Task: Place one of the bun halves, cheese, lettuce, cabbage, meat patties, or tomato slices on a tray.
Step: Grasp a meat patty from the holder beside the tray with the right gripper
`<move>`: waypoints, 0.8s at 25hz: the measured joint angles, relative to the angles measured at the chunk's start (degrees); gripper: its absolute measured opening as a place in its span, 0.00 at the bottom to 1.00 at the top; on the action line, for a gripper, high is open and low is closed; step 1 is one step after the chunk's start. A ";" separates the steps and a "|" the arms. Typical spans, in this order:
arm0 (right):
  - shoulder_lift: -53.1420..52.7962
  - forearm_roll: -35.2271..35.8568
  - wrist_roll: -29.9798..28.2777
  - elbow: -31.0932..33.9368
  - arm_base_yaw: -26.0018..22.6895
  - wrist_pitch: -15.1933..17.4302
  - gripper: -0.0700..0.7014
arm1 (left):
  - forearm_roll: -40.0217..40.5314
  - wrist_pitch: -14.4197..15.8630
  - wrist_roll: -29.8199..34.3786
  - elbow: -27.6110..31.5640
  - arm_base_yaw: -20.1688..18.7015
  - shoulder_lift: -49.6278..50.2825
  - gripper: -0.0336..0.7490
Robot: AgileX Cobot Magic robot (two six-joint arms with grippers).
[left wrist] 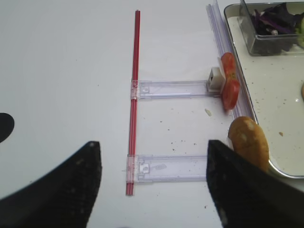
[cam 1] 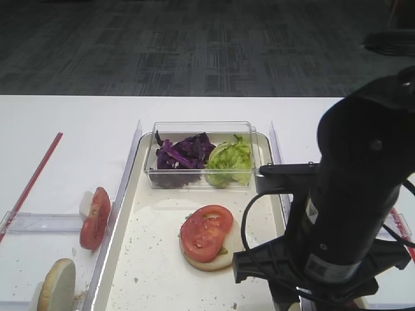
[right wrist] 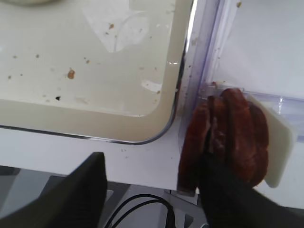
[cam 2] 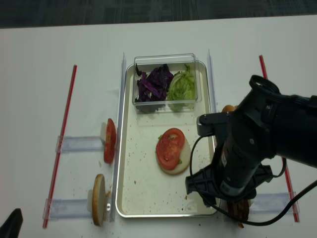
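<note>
The cream tray (cam 1: 149, 259) holds a bun half topped with tomato slices (cam 1: 206, 234). Several meat patties (right wrist: 237, 137) stand on edge against a white block, just off the tray's corner (right wrist: 161, 118). My right gripper (right wrist: 153, 159) is open. Its right finger (right wrist: 223, 190) pokes in among the patties, with the leftmost patty between the jaws. The left finger stays well away from it. Over the bare table my left gripper (left wrist: 153, 146) hangs open and empty. Cabbage (cam 1: 185, 154) and lettuce (cam 1: 228, 162) fill a clear box. No cheese is in view.
Left of the tray, tomato slices (cam 1: 96, 217) and a bun half (cam 1: 57, 285) stand on edge in clear racks (left wrist: 171, 88). A red strip (left wrist: 134, 95) runs along the far left. My right arm (cam 1: 350, 214) hides the tray's right side.
</note>
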 joint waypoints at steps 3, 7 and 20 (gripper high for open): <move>0.90 -0.25 0.00 0.00 0.00 0.00 0.62 | 0.00 0.00 0.00 0.00 0.00 0.00 0.60; 1.06 -1.54 0.10 0.00 0.00 0.36 0.53 | 0.00 0.00 0.00 0.00 0.00 0.00 0.60; 1.06 -5.63 1.50 0.00 0.00 2.84 0.24 | 0.00 0.00 0.00 0.00 0.00 0.00 0.60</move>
